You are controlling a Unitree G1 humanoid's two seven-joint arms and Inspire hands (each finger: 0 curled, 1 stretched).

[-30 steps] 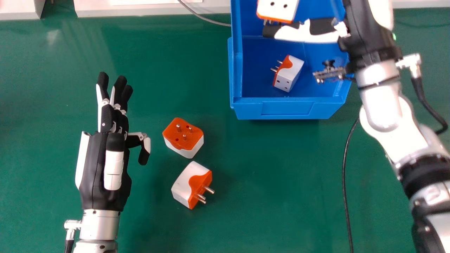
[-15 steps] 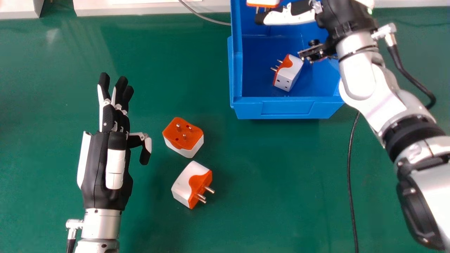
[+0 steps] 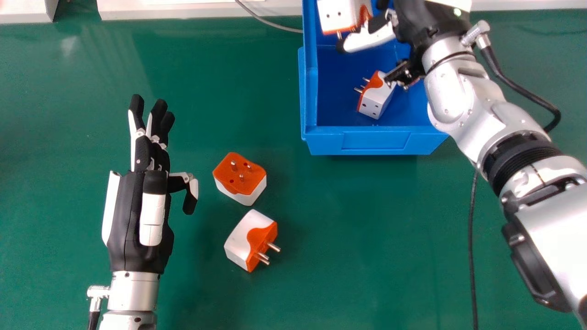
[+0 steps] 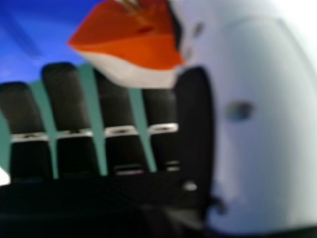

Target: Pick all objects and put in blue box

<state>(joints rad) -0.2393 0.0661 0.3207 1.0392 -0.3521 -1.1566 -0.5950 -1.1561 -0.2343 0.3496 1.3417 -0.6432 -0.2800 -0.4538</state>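
A glossy green worktop (image 3: 357, 256) spreads across the foreground, a black cable (image 3: 473, 238) trailing over it at 4 o'clock. Nearest, toward 7 o'clock, a white-and-orange plug adapter (image 3: 250, 240) lies with its prongs aimed at 4 o'clock. The left robot hand (image 3: 135, 206) is at its 10 o'clock, fingers relaxed and empty. Just beyond the adapter, at its 12 o'clock, a second adapter (image 3: 239, 178) rests prongs up. A deep blue box (image 3: 373, 140) stands on the surface at 1 o'clock, a third adapter (image 3: 376, 101) on its floor, prongs toward 10 o'clock. Over the box's far part, the right robot hand (image 3: 367, 40) grasps a fourth adapter (image 3: 337, 16) between thumb and fingers. Along the back, a grey cable (image 3: 275, 26) meets the box's side, and a white ledge (image 3: 197, 13) lines the worktop at 11 o'clock.
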